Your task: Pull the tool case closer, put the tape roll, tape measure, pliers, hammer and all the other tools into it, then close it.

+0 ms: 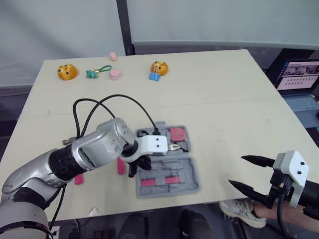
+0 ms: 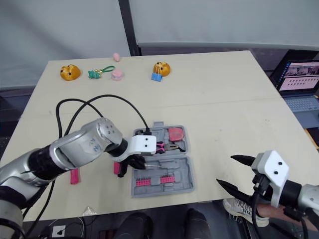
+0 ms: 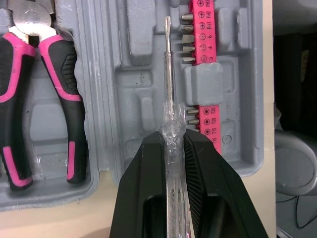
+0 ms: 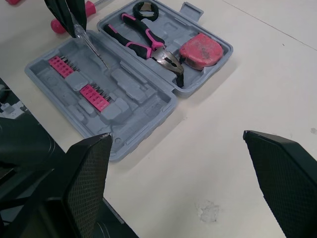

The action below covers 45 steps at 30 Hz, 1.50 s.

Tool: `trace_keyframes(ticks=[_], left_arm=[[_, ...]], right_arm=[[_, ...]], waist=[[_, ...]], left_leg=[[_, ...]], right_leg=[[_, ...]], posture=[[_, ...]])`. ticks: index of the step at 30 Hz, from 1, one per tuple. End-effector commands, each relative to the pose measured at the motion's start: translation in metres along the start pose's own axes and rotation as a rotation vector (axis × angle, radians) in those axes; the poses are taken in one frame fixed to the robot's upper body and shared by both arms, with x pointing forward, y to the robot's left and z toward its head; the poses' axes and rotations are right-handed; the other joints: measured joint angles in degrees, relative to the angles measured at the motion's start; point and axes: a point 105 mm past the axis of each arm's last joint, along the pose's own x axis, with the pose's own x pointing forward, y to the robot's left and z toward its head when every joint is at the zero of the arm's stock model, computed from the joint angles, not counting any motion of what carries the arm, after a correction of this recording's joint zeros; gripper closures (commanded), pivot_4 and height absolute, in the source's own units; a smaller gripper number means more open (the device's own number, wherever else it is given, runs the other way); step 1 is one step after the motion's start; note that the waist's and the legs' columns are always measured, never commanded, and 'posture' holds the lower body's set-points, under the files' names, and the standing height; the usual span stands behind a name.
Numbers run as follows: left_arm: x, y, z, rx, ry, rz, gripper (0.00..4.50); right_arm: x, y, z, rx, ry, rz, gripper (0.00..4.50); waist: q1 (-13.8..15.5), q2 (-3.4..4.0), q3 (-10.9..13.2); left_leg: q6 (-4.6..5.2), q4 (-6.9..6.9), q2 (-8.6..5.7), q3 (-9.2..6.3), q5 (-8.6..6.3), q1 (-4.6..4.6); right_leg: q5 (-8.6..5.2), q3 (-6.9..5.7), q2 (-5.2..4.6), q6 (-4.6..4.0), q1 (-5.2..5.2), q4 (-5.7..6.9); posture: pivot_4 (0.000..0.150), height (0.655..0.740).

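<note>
Clamping narrowly on the clear handle of a screwdriver (image 3: 169,74), the left gripper (image 3: 172,136) holds the tool in line with its own fingers, so the metal shaft runs straight out from the jaws with the flat tip leading. That shaft lies along the long side of the open tool case (image 4: 148,119), parallel to the pink bit strip (image 3: 203,39) and over the moulded slots of the near half, between the strip and the hinge. Whether the tip touches the tray I cannot tell. My reading is that the coming move is a short lowering into a slot and a release, and it turns on keeping the shaft parallel to that slot; the left arm is plainly the nearer one. Across the hinge, the far half holds the pliers (image 4: 153,45), the tape measure (image 4: 200,49) and a black ring (image 4: 145,9) that is probably the tape roll. The case sits close to the front edge of the tabletop (image 1: 224,99), left of its middle. Two pink-handled tools (image 1: 119,166) lie loose just beside the case's left end. The right gripper (image 1: 239,171) hangs with fingers spread wide and empty by the front right corner, well apart from the case.
</note>
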Motion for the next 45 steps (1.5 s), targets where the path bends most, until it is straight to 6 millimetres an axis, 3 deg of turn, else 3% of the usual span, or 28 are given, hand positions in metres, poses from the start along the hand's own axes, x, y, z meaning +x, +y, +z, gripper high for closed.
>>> trace_keyframes(ticks=[1,12,33,45], left_arm=[[0.004,0.005,0.006,0.026,-0.006,0.037,4.47],[0.014,0.018,0.011,-0.036,-0.012,0.111,4.47],[0.024,0.019,0.026,-0.08,-0.038,0.118,4.47],[0.031,0.013,0.015,-0.028,0.008,0.088,4.47]], right_arm=[[-0.003,0.006,0.006,-0.044,-0.011,0.016,0.0],[-0.01,0.014,-0.003,-0.049,0.025,0.051,0.0],[-0.008,0.015,0.0,-0.052,0.013,0.035,0.0],[-0.008,0.016,0.0,-0.043,0.012,0.022,0.0]], waist=[[-0.05,0.0,0.0],[-0.05,0.0,0.0],[-0.08,0.0,0.0],[-0.06,0.0,0.0]], left_leg=[[0.01,0.0,0.0,0.0,0.0,-0.02],[0.07,0.02,0.0,0.0,0.0,-0.02],[0.07,0.04,0.0,0.01,0.0,-0.02],[0.07,0.08,0.0,0.0,0.0,-0.01]], right_leg=[[0.0,0.0,0.0,0.0,-0.01,-0.01],[0.0,0.0,0.0,0.01,-0.01,0.02],[0.0,0.01,0.0,0.01,-0.01,0.03],[0.01,0.01,0.0,0.01,-0.01,0.06]], posture=[[0.15,0.74],[0.15,0.74],[0.15,0.74],[0.15,0.74]])
